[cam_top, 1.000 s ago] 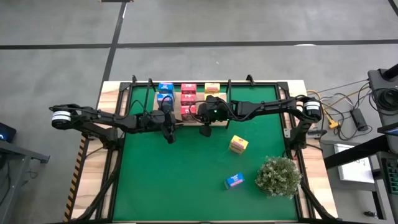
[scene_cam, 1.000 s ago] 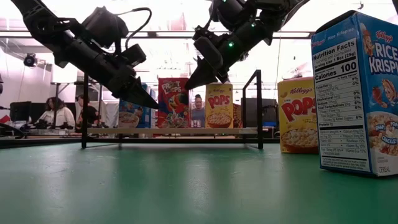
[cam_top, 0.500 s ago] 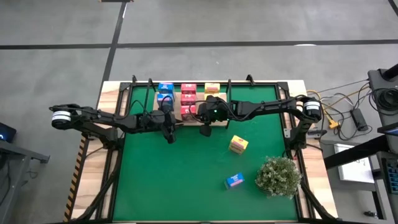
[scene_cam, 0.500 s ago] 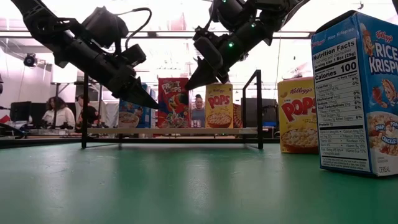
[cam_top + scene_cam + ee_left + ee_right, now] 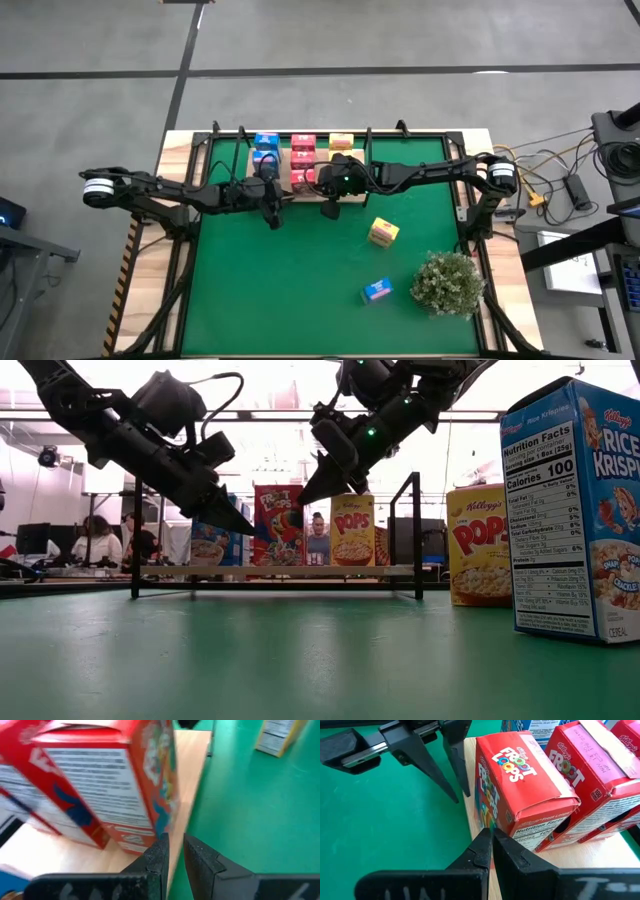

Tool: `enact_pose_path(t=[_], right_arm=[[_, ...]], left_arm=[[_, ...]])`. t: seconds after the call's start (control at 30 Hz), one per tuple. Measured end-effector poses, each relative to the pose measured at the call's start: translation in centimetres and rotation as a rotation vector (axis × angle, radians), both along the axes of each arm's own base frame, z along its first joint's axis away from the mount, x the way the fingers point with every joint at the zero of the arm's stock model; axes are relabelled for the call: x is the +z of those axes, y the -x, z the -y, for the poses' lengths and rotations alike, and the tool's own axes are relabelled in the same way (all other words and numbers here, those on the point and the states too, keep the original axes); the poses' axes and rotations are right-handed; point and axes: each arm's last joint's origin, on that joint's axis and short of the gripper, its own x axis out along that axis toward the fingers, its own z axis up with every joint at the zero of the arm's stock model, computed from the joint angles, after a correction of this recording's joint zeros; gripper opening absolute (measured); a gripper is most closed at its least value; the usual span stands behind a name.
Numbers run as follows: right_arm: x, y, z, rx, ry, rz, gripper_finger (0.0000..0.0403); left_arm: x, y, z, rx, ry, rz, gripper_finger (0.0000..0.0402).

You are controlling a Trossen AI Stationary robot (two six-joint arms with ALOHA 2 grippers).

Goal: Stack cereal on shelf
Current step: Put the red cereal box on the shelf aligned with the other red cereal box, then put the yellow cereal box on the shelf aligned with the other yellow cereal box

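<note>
Seven of nine cereal cartons appear to stand in three colour rows on the light-wood shelf [image 5: 300, 165] at the far edge of the green table mat [image 5: 300, 280], leaving, by the look of it, two to be placed: a yellow carton [image 5: 384, 232] lying well out on the mat and a blue carton [image 5: 377, 290] nearer the front, just beside the bushy green plant [image 5: 448, 282]. The board is flat, pale and smooth-grained, framed by thin black metal posts; the cartons are small glossy printed cubes with folded cardboard flaps, and the front red carton [image 5: 520, 785] stands upright at the board's near edge. Both dark, hard-edged arms hover at that edge: the left gripper [image 5: 174, 851] has its tapered fingers drawn almost together on nothing, and the right gripper [image 5: 492, 840] is likewise pinched closed and empty, its tips just beside the red carton's lower corner.
</note>
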Motion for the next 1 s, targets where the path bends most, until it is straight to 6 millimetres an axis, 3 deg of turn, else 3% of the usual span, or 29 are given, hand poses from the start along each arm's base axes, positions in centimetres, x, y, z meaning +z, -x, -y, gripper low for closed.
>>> enact_pose_path(t=[0.43,0.67,0.87,1.0], right_arm=[[0.4,0.1,-0.5,0.023,-0.009,0.002,0.0009],[4.6,0.8,-1.8,0.020,-0.071,-0.093,0.0009],[8.3,2.7,-3.2,-0.055,-0.210,-0.347,0.0009],[9.6,4.6,-3.7,-0.180,-0.315,-0.511,0.0009]], left_arm=[[-0.1,0.1,0.0,0.006,0.001,-0.012,0.0040],[1.2,0.5,0.5,-0.106,0.062,0.001,0.0040],[3.9,1.5,1.2,-0.239,0.086,0.106,0.0040],[5.2,2.4,1.5,-0.245,0.074,0.163,0.0040]])
